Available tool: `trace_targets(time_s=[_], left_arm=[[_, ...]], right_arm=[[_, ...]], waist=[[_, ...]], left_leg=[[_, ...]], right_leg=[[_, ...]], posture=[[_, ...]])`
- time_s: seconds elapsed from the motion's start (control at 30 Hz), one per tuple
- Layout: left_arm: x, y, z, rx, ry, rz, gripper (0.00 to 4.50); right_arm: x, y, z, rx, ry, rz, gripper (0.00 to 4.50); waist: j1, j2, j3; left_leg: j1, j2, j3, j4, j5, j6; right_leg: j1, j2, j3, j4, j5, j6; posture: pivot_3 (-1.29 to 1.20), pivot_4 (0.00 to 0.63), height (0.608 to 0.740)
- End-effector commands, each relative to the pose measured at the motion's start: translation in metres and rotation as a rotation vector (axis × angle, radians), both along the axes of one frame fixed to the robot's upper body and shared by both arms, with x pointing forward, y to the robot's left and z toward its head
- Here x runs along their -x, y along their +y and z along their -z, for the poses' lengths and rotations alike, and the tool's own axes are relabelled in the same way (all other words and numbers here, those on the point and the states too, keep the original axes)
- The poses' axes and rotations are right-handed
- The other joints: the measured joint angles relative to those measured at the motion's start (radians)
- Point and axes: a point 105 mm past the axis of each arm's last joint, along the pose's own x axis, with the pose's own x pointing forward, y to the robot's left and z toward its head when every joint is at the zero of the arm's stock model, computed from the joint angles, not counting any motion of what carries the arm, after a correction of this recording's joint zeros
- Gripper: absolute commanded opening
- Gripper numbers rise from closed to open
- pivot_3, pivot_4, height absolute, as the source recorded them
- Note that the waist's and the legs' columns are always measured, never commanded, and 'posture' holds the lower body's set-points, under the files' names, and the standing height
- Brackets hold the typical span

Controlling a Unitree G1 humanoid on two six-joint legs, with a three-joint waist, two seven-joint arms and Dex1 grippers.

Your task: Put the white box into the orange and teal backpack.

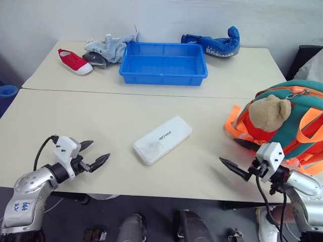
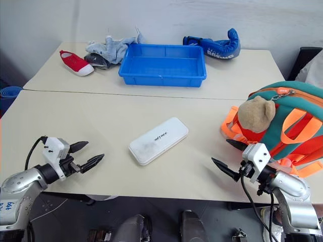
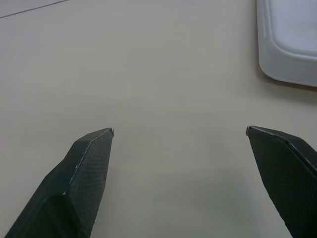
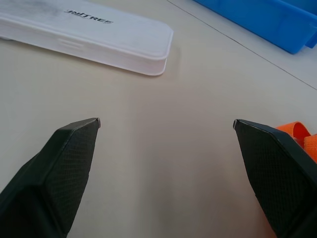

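White box (image 1: 162,139) lying flat and free mid-table; both grippers empty, jaws spread wide.

The box is seen slanted on the near table (image 1: 75,131), well apart from every edge, with bare surface on all sides of it. The left gripper (image 1: 96,154) is held near the front edge, off the box's left end; the right gripper (image 1: 237,157) is held near the front edge too, between the box and the orange and teal backpack (image 1: 298,123). The backpack stands at the right edge, bear head facing the box; whether it is unzipped cannot be told. A seam separates the near table from the far one, where a blue tray (image 1: 163,75) is seen with nothing inside, flanked by a red shoe (image 1: 74,61), a grey plush toy (image 1: 108,49) and a blue boxing glove.
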Motion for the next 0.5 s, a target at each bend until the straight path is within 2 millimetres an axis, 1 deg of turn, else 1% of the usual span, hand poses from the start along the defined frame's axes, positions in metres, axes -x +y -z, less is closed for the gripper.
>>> trace_targets(time_s=[0.03,0.07,0.13,0.17,0.2,0.23,0.27,0.37,0.4,0.47,0.5], left_arm=[[0.009,0.003,-0.008,-0.046,-0.026,0.016,4.50],[0.010,0.002,-0.009,-0.041,-0.027,0.022,4.50],[0.017,-0.004,-0.010,-0.090,-0.013,0.103,4.50],[0.019,-0.006,-0.011,-0.113,-0.010,0.127,4.50],[0.019,-0.007,-0.012,-0.121,-0.010,0.143,4.32],[0.020,-0.009,-0.014,-0.092,-0.004,0.150,4.12],[0.022,-0.012,-0.013,-0.075,0.004,0.151,3.92],[0.031,-0.027,0.000,-0.097,0.042,0.176,3.02],[0.032,-0.030,0.004,-0.107,0.051,0.175,2.66],[0.032,-0.040,0.010,-0.074,0.061,0.169,2.02],[0.031,-0.044,0.012,-0.051,0.064,0.161,1.71]], right_arm=[[-0.001,0.004,-0.011,0.008,-0.034,-0.017,4.43],[-0.001,0.005,-0.011,0.006,-0.035,-0.019,4.43],[-0.007,0.015,-0.017,-0.039,-0.019,-0.027,4.05],[-0.008,0.022,-0.018,-0.071,0.016,-0.048,3.85],[-0.009,0.027,-0.016,-0.048,0.036,-0.062,3.54],[-0.011,0.032,-0.016,-0.017,0.034,-0.075,3.24],[-0.014,0.038,-0.017,-0.024,0.051,-0.063,2.87],[-0.030,0.060,-0.020,0.005,0.070,-0.021,1.87],[-0.034,0.062,-0.020,0.025,0.069,0.001,1.50],[-0.050,0.069,-0.017,0.143,0.007,0.055,0.76],[-0.058,0.070,-0.018,0.162,-0.024,0.095,0.44]], waist=[[0.001,0.000,0.000],[0.001,0.000,0.000],[0.001,0.000,0.000],[-0.001,0.000,0.000],[-0.001,0.000,0.000],[0.000,0.000,0.000],[-0.001,0.000,0.000],[-0.007,0.000,0.000],[-0.007,0.000,0.000],[-0.005,0.000,0.000],[-0.005,0.000,0.000]], left_leg=[[0.000,0.000,0.000,0.000,0.000,0.000],[0.000,0.000,0.000,0.000,0.000,0.000],[0.000,0.000,0.000,0.000,0.000,0.000],[0.000,0.000,0.000,0.000,0.000,0.000],[0.000,0.000,0.000,0.000,0.000,0.000],[0.000,0.000,0.000,0.000,0.000,-0.001],[0.001,0.000,-0.001,0.000,0.000,-0.001],[0.000,0.000,-0.001,-0.001,0.000,-0.001],[0.000,0.000,-0.001,-0.001,0.000,-0.002],[0.000,0.000,-0.001,-0.001,0.000,-0.002],[0.000,0.000,-0.001,-0.001,0.000,-0.002]], right_leg=[[0.000,0.000,0.000,0.000,0.000,0.000],[0.000,0.000,0.000,0.000,0.000,0.000],[0.000,0.000,0.000,0.000,0.000,0.000],[0.000,0.000,0.000,0.000,0.000,0.000],[0.000,0.000,0.000,0.000,0.000,0.000],[0.000,0.000,0.000,0.000,0.000,-0.001],[0.000,0.000,0.000,0.001,-0.001,-0.001],[-0.001,-0.001,0.000,0.000,-0.001,-0.002],[-0.001,-0.001,0.000,0.000,-0.001,-0.002],[-0.001,0.000,0.000,0.000,-0.001,-0.003],[-0.001,0.000,0.000,0.000,-0.001,-0.003]], posture=[[0.00,0.150,0.740],[0.00,0.150,0.740],[0.00,0.150,0.740],[0.00,0.150,0.740],[0.00,0.150,0.740],[0.00,0.150,0.740],[0.00,0.150,0.740],[0.00,0.150,0.740],[0.00,0.150,0.740],[0.00,0.150,0.740],[0.00,0.150,0.740]])
